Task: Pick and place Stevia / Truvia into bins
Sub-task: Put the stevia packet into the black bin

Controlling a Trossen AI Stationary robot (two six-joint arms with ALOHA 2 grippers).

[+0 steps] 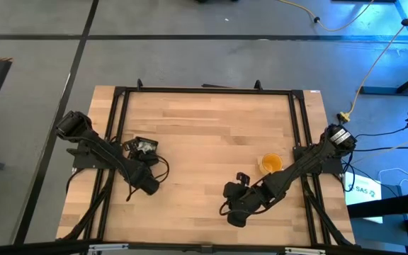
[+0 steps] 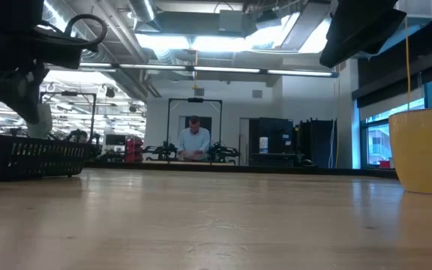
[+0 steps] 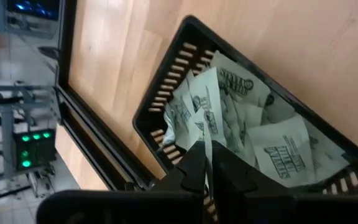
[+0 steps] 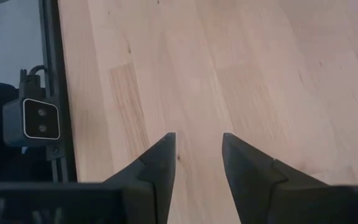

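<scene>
Wooden table [image 1: 204,127] carries yellow cup [image 1: 270,163] well apart from black bin [image 1: 142,147].

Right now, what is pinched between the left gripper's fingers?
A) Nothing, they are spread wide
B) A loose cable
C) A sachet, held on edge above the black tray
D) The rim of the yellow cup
C: in the left wrist view the left gripper is closed on a thin pale sachet held edge-on, just over the black tray full of sachets.
</scene>
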